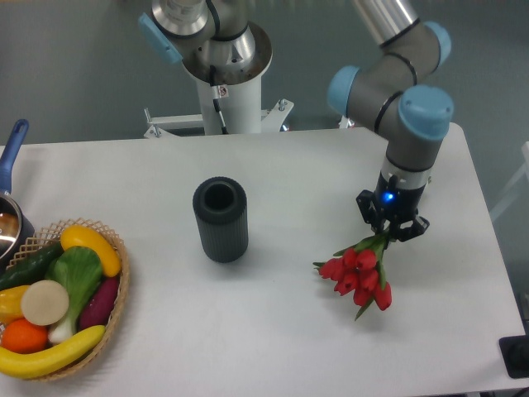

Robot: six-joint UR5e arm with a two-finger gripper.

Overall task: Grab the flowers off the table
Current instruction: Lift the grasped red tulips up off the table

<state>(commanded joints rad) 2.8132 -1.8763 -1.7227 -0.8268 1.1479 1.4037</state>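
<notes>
Table [273, 331]: white, flat and matte, filling most of the view, with everything else standing or lying on it.
Arm [397, 83]: grey tubes with light blue joint caps, reaching down from the top right to a spot over the right part of the table.
Base [216, 50]: a white post with a metal collar, behind the far edge of the table, top centre.
Basket [116, 318]: woven, at the lower left corner, holding a banana, a yellow pepper, green leaves, a cucumber, an orange, a purple vegetable and a pale round slice.
Cup [221, 219]: dark ribbed cylinder, upright with its mouth open, left of centre and well apart from the flowers.
Flowers [359, 275]: a bunch of red tulip buds with green leaves, right of centre; the buds hang low and to the left of the stems, and whether they touch the table cannot be told.
Gripper [392, 231]: black, a small blue light on its body, pointing down and clamped around the green stems at the top of the bunch.
Pan [10, 178]: at the far left edge, only a blue handle and part of a rim showing.
</notes>
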